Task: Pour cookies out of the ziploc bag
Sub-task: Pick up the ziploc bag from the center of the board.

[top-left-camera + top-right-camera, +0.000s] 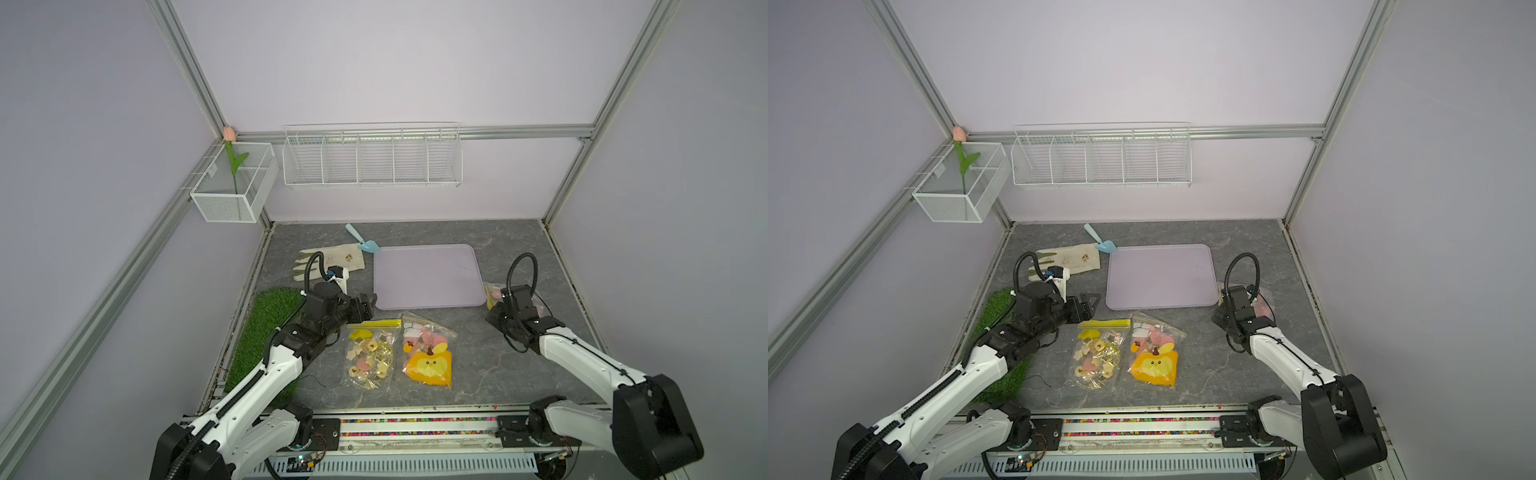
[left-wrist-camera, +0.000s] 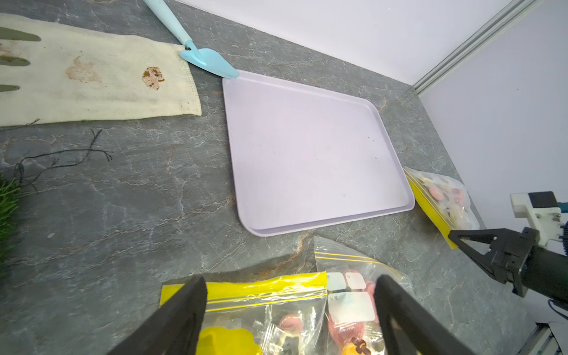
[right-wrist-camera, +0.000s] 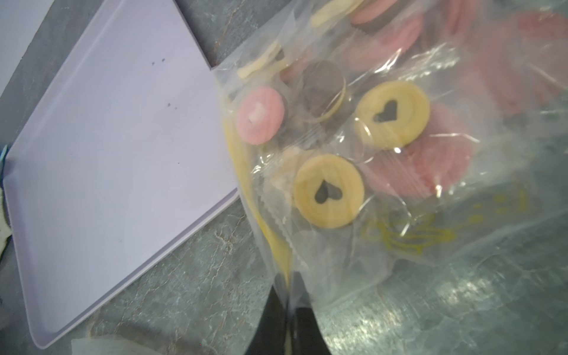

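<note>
Right gripper (image 3: 289,295): jaws fully closed, pinching a corner of the bag (image 3: 399,199) at the end of its yellow zip strip; the thin plastic is clamped between the two black fingers (image 3: 270,322). The left wrist view confirms this, with the gripper tip (image 2: 451,236) at the strip's near end. The bag (image 1: 495,291) sits at the tray's (image 1: 428,274) right edge, near its front corner, with the zip side facing the tray. In the right wrist view the bag's edge overlaps the tray rim (image 3: 215,196). Cannot tell whether the bag is lifted off the table (image 1: 478,365). The cookies (image 3: 329,190) are all inside the bag, bunched just beyond the fingertips: two cream rings with heart cut-outs nearest, then a pink disc and a dark brown piece, with more pink ones behind. Left gripper (image 2: 290,279): jaws wide apart and holding nothing, poised over the yellow zip strip of a second bag (image 1: 368,357) at table centre. A third bag (image 1: 428,353) lies just beside the second, to its right. Both are well apart from the right gripper (image 1: 491,307).
</note>
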